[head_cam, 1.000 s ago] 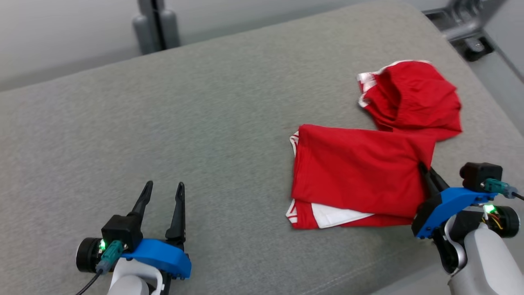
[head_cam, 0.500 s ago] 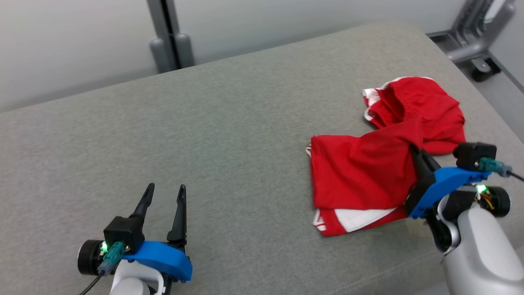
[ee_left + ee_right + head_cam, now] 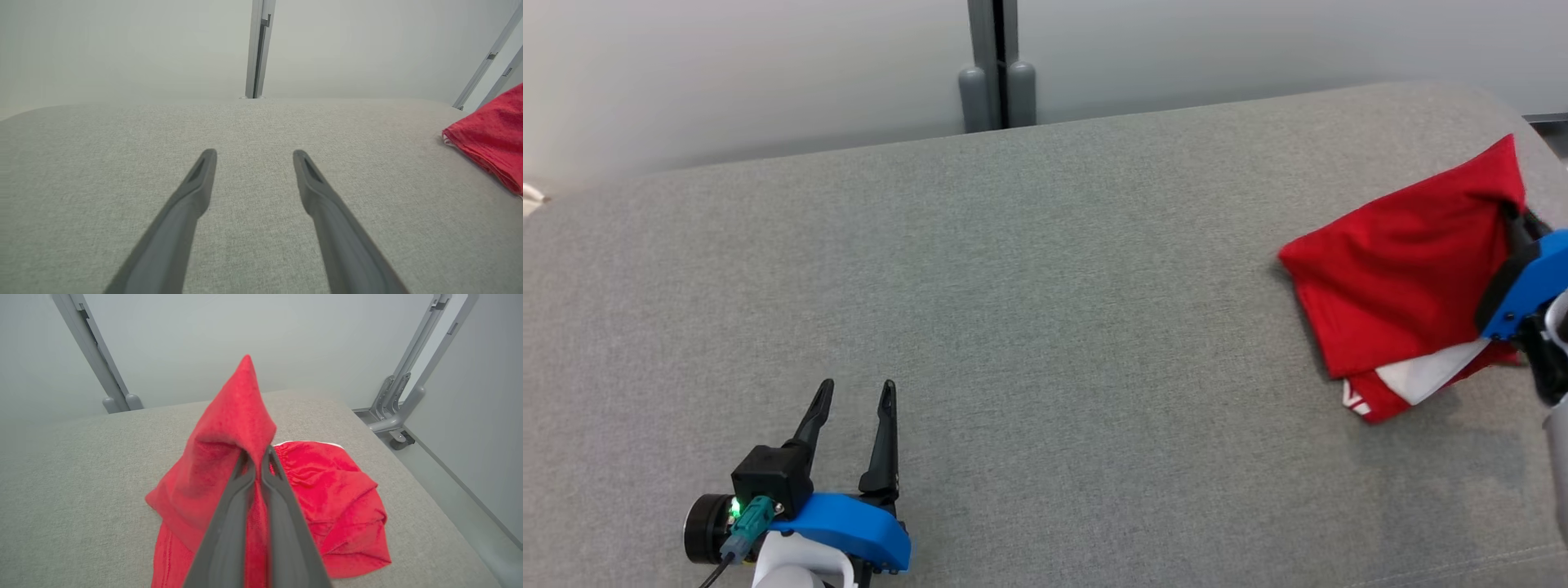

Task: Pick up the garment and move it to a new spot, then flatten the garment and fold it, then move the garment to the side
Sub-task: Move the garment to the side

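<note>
My right gripper [image 3: 257,459], at three o'clock, pinches a corner of the folded red fabric garment [image 3: 1396,302] to lift it clear; my left gripper [image 3: 856,385] idles open.

Bright red garment [image 3: 1396,278], white trim along one edge. The counter [image 3: 1013,286] is heathered grey cloth. Left pincer [image 3: 856,392] and right pincer [image 3: 258,457]: dark grey fingers, blue mounts.

Readable words: none that I can make out.
Garment [image 3: 1388,286]: red cloth pinched in the right gripper [image 3: 258,460]; nothing legible on its upper face.
White mark [image 3: 1356,400]: angular strokes on the lowest red corner, below and to the left of that gripper; too small and cut off to read.
White panel [image 3: 1429,371]: beside that mark, nearer the gripper; looks blank.
</note>
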